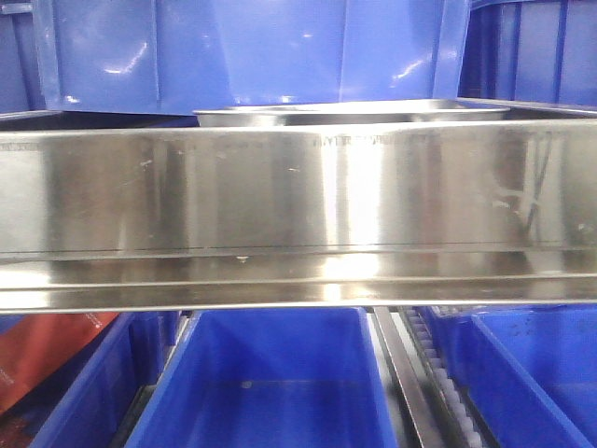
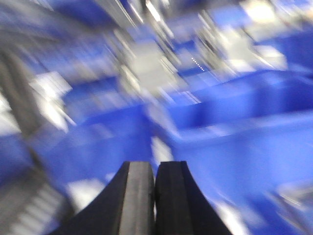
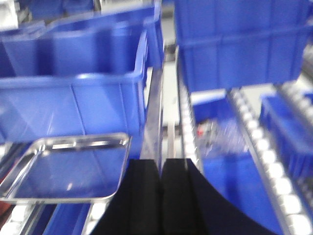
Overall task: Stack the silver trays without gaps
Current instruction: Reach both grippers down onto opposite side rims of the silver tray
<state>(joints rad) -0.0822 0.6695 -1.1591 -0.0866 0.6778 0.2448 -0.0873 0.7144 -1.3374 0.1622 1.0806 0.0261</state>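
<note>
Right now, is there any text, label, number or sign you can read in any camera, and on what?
None can be read.
Brushed-steel rail: a faint stamped mark near its top edge, too small to read.
Left wrist view: motion-blurred, nothing legible.
Right wrist view: silver tray and blue bins show no lettering.

a warehouse or factory stockroom: rows of blue plastic bins [image 3: 73, 98] on roller racks [image 3: 261, 147].
</note>
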